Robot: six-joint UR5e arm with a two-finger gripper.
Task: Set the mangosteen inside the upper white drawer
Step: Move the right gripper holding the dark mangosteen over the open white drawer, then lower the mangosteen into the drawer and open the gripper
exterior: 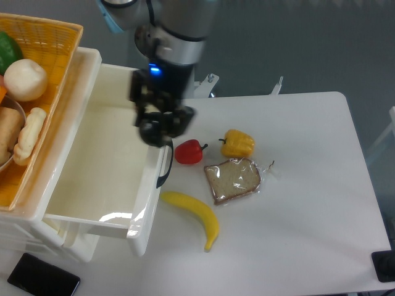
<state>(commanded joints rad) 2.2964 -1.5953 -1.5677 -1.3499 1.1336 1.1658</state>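
Carrying the mangosteen (pixel 151 132), clamped in the gripper (pixel 155 131), should be completed past the upper white drawer (pixel 117 217) wall before release.

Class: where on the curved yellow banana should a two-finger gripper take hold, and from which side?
Grip the curved yellow banana at its thicker middle, coming from above with the fingers across its width. It lies flat on the white table with open space on both sides.

Upper white drawer (pixel 92 160): glossy smooth plastic. Basket (pixel 52 46): orange woven weave. Bread slice (pixel 233 180): clear crinkled plastic wrap. Table (pixel 308 203): matt white
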